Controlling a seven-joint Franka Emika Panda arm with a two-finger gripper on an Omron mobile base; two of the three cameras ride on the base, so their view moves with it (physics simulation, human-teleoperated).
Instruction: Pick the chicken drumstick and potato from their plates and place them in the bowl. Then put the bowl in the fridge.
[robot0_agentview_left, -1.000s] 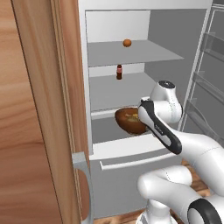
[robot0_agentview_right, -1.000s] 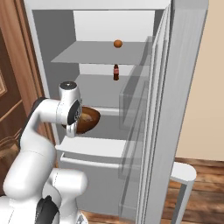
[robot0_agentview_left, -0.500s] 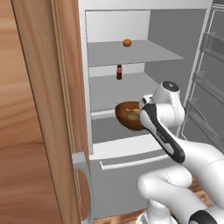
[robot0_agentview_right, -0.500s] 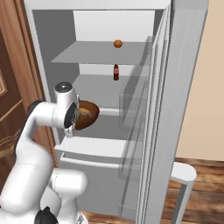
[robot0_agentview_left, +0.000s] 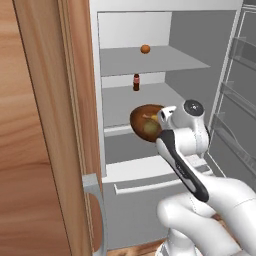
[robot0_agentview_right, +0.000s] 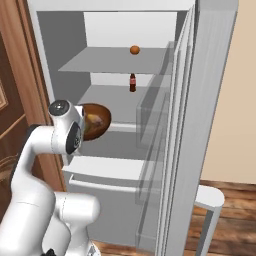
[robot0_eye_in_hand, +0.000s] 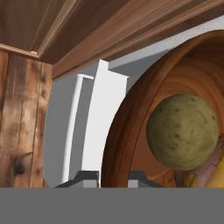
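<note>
Bowl's hanging in the open fridge, clamped by its rim.

The wooden bowl (robot0_agentview_left: 145, 121) is tipped on its side in front of the middle shelf, potato (robot0_eye_in_hand: 182, 131) sitting inside with a bit of drumstick (robot0_eye_in_hand: 209, 175) beside it. The gripper (robot0_eye_in_hand: 113, 176) has its jaws pinched nearly closed on the bowl's rim. Fridge (robot0_agentview_right: 210, 90) door stands open on the right; a small bottle (robot0_agentview_left: 136, 82) and an orange (robot0_agentview_left: 145, 49) sit on shelves above, wooden cabinet (robot0_agentview_left: 45, 125) crowding the left.

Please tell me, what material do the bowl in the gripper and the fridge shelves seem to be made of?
The bowl looks like polished dark-brown wood: curved grain bands run along its inner wall. The fridge shelves look like matte pale-grey plastic or painted metal, flat and without any pattern; the rendering leaves that open.
</note>
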